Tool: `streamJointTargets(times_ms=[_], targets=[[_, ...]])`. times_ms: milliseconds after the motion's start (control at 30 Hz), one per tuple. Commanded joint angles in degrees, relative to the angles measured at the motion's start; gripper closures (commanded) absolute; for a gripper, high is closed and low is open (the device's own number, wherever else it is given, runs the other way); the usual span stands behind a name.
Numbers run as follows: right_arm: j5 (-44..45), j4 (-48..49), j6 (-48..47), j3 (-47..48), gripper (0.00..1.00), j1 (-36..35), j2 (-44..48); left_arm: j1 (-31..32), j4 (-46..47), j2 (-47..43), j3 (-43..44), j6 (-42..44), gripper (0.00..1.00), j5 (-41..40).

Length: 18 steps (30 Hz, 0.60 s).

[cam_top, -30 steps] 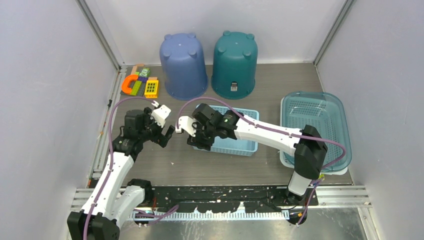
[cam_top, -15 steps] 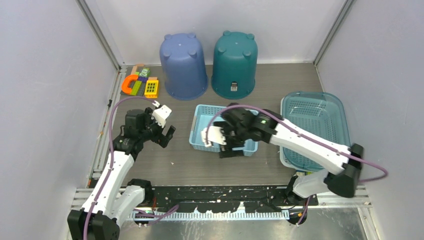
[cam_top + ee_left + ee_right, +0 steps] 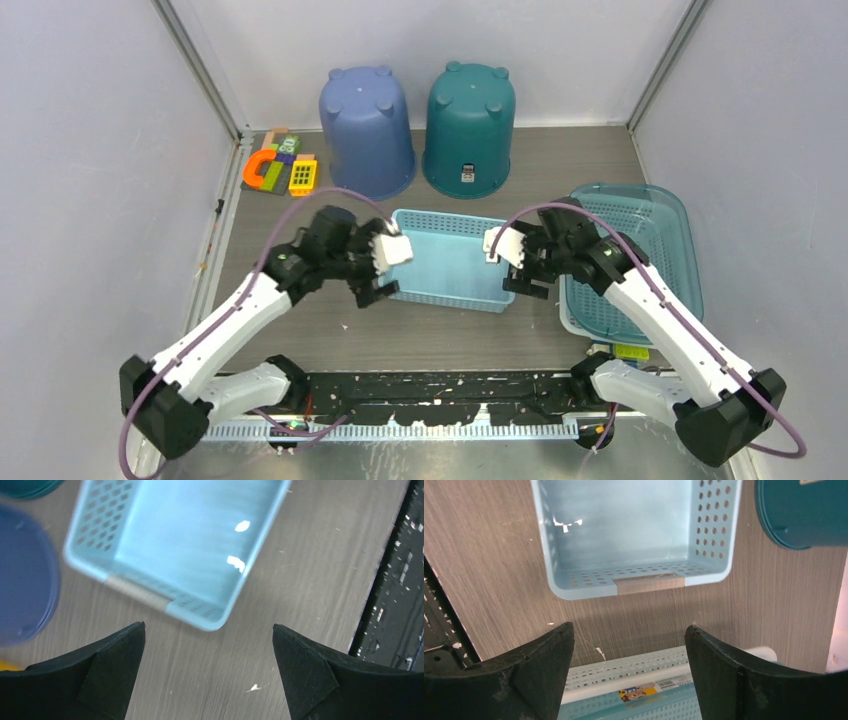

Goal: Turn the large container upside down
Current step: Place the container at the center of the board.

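The large teal basket (image 3: 648,222) sits open side up at the right of the desk (image 3: 560,160), empty, partly hidden by the right arm. Purple bucket (image 3: 367,130) and green bucket (image 3: 470,125) stand upturned at the back. The small blue basket (image 3: 450,258) sits upright and empty between the left claw (image 3: 383,272) and right claw (image 3: 511,266), both spread wide.

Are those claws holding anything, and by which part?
Nothing is held: the left gripper and right gripper are both open, one by each end of the light blue basket.
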<state>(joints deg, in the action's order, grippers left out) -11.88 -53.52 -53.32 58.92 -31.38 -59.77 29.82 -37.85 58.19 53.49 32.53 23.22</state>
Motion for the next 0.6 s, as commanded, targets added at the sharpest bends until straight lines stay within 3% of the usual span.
streamJointTargets(times_ms=[0,300,567], targets=[[-5.5,4.3,-0.3,-1.5,0.15,5.0,3.7,11.3,1.8,4.7,1.1,4.1,0.0,-12.4],[-12.7,7.1,0.5,-3.7,0.17,11.8,8.2,21.0,10.2,12.9,2.2,5.1,0.0,-14.3],[-15.7,7.6,-1.9,-5.9,0.17,14.5,9.4,24.0,15.3,20.1,1.6,5.4,0.05,-14.4]])
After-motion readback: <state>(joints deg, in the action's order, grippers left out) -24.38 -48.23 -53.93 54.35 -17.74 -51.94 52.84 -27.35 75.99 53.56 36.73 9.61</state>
